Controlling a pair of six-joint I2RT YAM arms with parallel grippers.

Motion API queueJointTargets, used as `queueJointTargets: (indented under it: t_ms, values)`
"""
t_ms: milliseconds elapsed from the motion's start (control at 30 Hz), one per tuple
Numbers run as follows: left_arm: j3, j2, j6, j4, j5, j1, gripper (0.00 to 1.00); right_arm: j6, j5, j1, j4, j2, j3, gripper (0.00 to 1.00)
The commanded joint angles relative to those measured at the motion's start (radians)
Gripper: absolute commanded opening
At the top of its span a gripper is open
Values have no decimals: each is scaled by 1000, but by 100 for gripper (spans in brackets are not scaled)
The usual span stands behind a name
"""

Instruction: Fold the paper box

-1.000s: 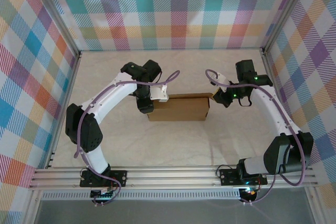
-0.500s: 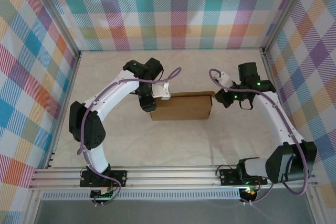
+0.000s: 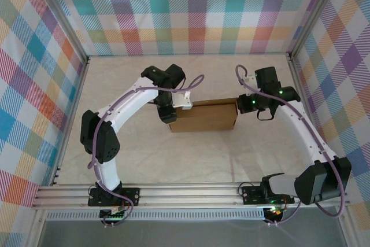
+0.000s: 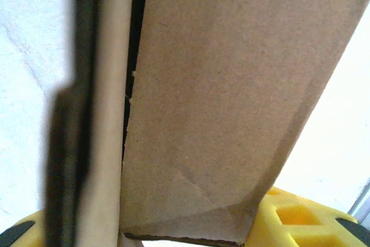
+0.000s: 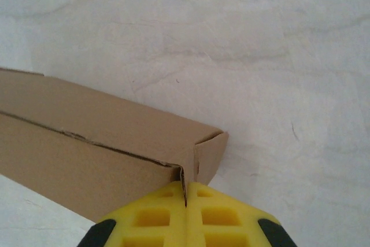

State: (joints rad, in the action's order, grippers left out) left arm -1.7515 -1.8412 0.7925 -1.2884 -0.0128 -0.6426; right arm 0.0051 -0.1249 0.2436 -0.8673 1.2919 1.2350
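Paper box hangs closed up over table centre. Left gripper is clamped on its left end; right gripper is pressed together, touching the box's right end corner.

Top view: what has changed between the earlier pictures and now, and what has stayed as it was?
The box has moved a little to the right and toward the far side of the table. Both pincers went with it: the left pincer at its left end, the right pincer at its right corner. Unchanged: the box still hangs closed above the table, the left pincer still grips cardboard, and the right one stays closed.
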Motion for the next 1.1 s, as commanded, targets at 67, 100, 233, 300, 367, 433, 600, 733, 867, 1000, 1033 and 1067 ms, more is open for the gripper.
queueJointTargets:
  t_ms: [67,100,233,300,367,433,600,733,867,1000,1033,1067]
  values:
    - [31,-74,-16,-7,96,-35,32,260,21,13,-109,27,125,0]
    - [32,-76,-13,-6,105,-38,32,278,15,13,-131,43,148,0]
    - [49,-72,-6,11,122,-49,32,343,2,13,-195,95,221,0]
    - [53,-72,-4,17,135,-54,32,378,-1,13,-234,128,262,0]
    - [55,-76,-3,17,140,-58,32,399,-6,12,-266,158,297,0]
    - [56,-79,-1,20,140,-60,32,416,-10,14,-277,177,313,0]
    - [50,-83,-1,21,137,-63,32,392,14,35,-267,191,313,0]
    - [36,-85,-1,1,97,-63,32,324,32,50,-186,158,237,0]
    - [-1,-99,-19,-29,50,-61,31,290,29,51,-129,146,175,0]
    - [-30,-115,-39,-47,29,-58,31,204,5,58,-16,107,83,0]
    - [-32,-119,-43,-50,30,-58,31,190,4,59,10,99,60,0]
    - [-39,-124,-48,-55,28,-55,31,174,1,58,29,95,41,0]
